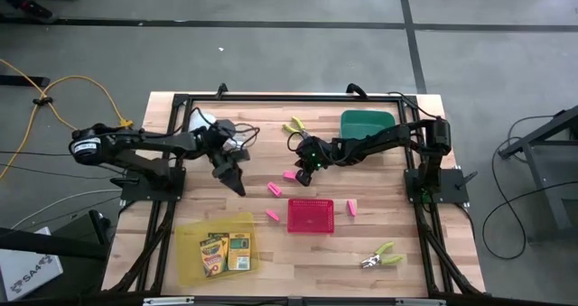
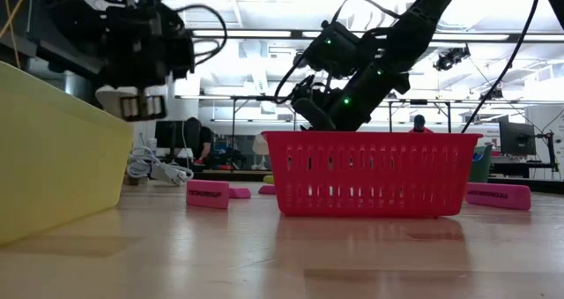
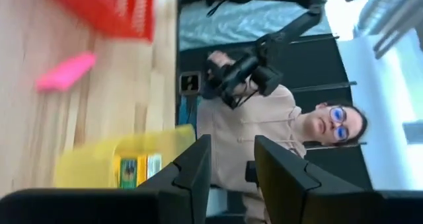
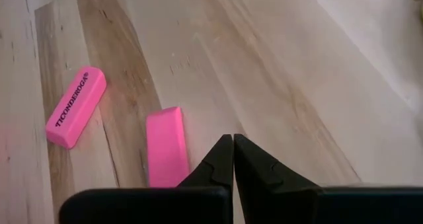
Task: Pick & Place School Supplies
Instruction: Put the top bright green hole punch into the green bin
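We read the counter (image 1: 379,225) from large to small: a yellow tray (image 1: 194,252) near the front left holds two crayon boxes (image 1: 226,250), a red basket (image 1: 311,215) sits mid-counter, a green tray (image 1: 366,121) lies at the back, and pink erasers (image 1: 275,190) are scattered around the basket. One pair of green-handled pliers (image 1: 379,256) lies front right, another (image 1: 295,125) at the back. The step in hand, as we judge it, is an eraser pickup by the right arm, which reaches in from the right. To do it well we would part the fingers first, centre them across the eraser's narrow width, come straight down, close firmly, then lift clear of the basket wall before carrying. The right gripper (image 4: 232,159) hovers low over the counter, its fingers pressed together and holding nothing; the nearest eraser (image 4: 165,145) lies just beside the tips, apart from them, with a printed one (image 4: 76,106) farther off. The left gripper (image 3: 228,161) hangs raised above the counter between the yellow tray and the erasers, its fingers (image 3: 198,164) partly apart and empty.
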You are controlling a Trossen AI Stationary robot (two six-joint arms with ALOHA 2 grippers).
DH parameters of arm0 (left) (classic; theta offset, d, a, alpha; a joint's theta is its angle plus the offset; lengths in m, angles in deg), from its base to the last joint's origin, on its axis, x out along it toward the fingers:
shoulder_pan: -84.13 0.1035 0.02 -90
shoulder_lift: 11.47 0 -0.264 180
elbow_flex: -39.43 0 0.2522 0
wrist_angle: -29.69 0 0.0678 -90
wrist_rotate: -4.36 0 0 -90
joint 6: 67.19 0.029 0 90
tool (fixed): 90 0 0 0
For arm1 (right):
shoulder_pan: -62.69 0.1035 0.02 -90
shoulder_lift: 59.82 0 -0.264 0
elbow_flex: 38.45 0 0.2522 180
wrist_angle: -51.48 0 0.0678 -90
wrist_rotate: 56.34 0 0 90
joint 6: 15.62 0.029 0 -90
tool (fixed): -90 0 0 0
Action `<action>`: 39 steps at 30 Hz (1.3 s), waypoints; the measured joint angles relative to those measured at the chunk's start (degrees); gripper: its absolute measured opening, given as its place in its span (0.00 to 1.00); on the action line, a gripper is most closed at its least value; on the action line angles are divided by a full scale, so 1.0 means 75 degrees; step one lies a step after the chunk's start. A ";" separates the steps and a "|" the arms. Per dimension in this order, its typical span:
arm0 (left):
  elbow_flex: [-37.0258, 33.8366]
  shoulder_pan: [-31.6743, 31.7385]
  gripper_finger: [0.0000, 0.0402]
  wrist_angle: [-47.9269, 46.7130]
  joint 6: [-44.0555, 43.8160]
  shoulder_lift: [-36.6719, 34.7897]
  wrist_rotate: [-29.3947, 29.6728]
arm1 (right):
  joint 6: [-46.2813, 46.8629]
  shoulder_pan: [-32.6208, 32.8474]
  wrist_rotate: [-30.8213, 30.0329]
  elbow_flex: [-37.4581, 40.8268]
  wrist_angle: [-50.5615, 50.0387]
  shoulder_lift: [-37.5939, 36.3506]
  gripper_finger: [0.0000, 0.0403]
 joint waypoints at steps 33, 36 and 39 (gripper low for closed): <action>0.2017 0.2441 0.17 0.1796 0.3396 0.0000 0.0205 | -0.1255 -0.0669 0.0055 -0.0003 0.1041 -0.0610 0.00; 0.2017 0.2826 0.17 0.1662 0.3853 0.0000 0.0379 | -0.1589 -0.0824 0.0055 -0.0003 0.0903 -0.0966 0.00; 0.2017 0.3174 0.17 0.1158 0.4556 0.0000 0.0882 | -0.1915 -0.0904 0.0013 -0.0003 0.0886 -0.1263 0.00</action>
